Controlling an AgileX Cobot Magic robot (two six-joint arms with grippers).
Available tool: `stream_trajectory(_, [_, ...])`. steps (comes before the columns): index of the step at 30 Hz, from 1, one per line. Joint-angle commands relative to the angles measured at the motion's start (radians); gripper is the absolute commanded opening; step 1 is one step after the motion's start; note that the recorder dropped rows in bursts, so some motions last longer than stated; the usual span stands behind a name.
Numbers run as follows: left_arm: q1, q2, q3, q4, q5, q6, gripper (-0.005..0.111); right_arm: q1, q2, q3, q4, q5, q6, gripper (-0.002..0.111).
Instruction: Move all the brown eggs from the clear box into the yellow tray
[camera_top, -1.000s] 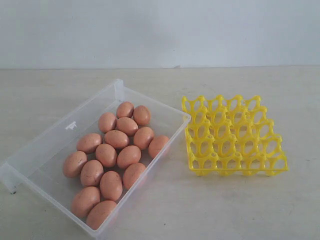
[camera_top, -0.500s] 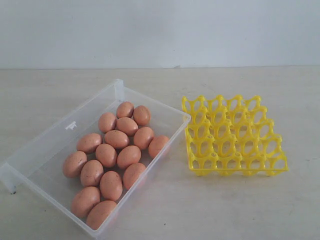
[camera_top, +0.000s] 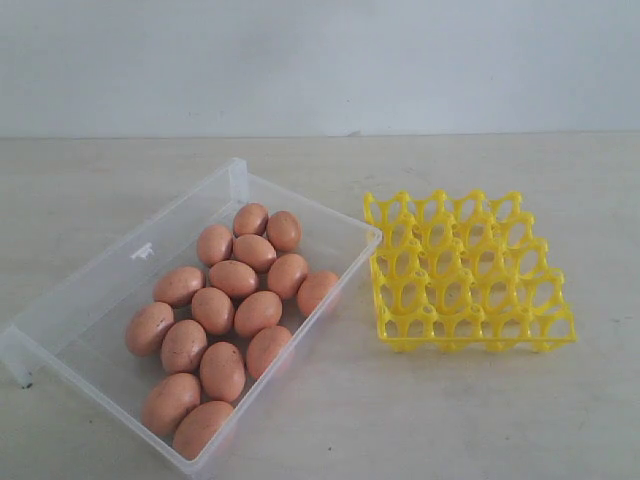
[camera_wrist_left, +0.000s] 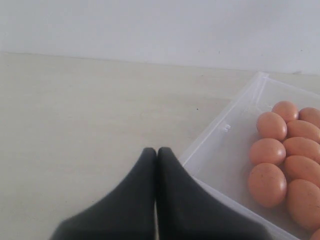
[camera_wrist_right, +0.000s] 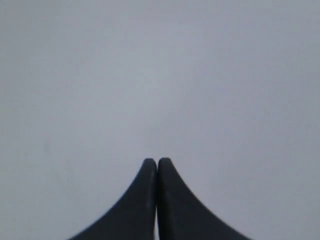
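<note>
Several brown eggs (camera_top: 233, 278) lie packed together in the clear box (camera_top: 120, 270), left of centre in the exterior view. The yellow tray (camera_top: 466, 272) stands to its right with every cup bare. Neither gripper shows in the exterior view. In the left wrist view my left gripper (camera_wrist_left: 157, 150) is shut with nothing between its black fingers, close by a corner of the clear box (camera_wrist_left: 220, 135), and some brown eggs (camera_wrist_left: 268, 151) show inside it. My right gripper (camera_wrist_right: 157, 160) is shut too, empty, in front of a plain grey-white surface; no task object shows in that view.
The box and tray sit on a pale beige table (camera_top: 420, 410) that ends at a white wall (camera_top: 320, 60) behind. A narrow strip of table separates the box's right wall from the tray.
</note>
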Motion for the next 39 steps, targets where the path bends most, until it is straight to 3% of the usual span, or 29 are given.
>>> stream_trajectory(1, [-0.005, 0.003, -0.004, -0.006, -0.008, -0.001, -0.004, -0.001, 0.275, -0.304, -0.181, 0.088, -0.286, -0.001])
stream_trajectory(7, [-0.005, 0.003, -0.004, -0.006, -0.008, -0.001, -0.004, -0.001, 0.725, -0.747, -0.434, 0.499, -0.483, -0.001])
stream_trajectory(11, [-0.005, 0.003, -0.004, -0.006, -0.008, -0.001, -0.004, -0.001, 1.067, -1.046, -0.509, 1.041, -0.562, -0.001])
stream_trajectory(15, [-0.005, 0.003, -0.004, -0.006, -0.008, -0.001, -0.004, -0.006, 1.435, -1.345, -0.636, 1.615, -0.47, -0.001])
stream_trajectory(17, [-0.005, 0.003, -0.004, -0.006, -0.008, -0.001, -0.004, -0.006, 1.59, -1.482, -0.601, 1.864, -0.427, -0.001])
stream_trajectory(21, [-0.005, 0.003, -0.004, -0.006, -0.008, -0.001, -0.004, 0.019, 1.756, -1.596, -0.205, 1.864, -0.395, -0.001])
stream_trajectory(23, [-0.005, 0.003, -0.004, -0.006, -0.008, -0.001, -0.004, 0.055, 1.8, -1.6, 0.041, 1.864, -0.534, -0.001])
stream_trajectory(25, [-0.005, 0.003, -0.004, -0.006, -0.008, -0.001, -0.004, 0.106, 1.826, -1.6, 0.171, 1.864, -0.687, -0.001])
stream_trajectory(33, [-0.005, 0.003, -0.004, -0.006, -0.008, -0.001, -0.004, 0.401, 1.873, -1.6, -0.022, 1.826, -1.206, 0.003])
stream_trajectory(36, [-0.005, 0.003, -0.004, -0.006, -0.008, -0.001, -0.004, 0.482, 1.904, -1.6, -0.112, 1.762, -1.338, 0.02])
stream_trajectory(39, [-0.005, 0.003, -0.004, -0.006, -0.008, -0.001, -0.004, 0.524, 1.948, -1.6, -0.2, 1.706, -1.353, 0.047])
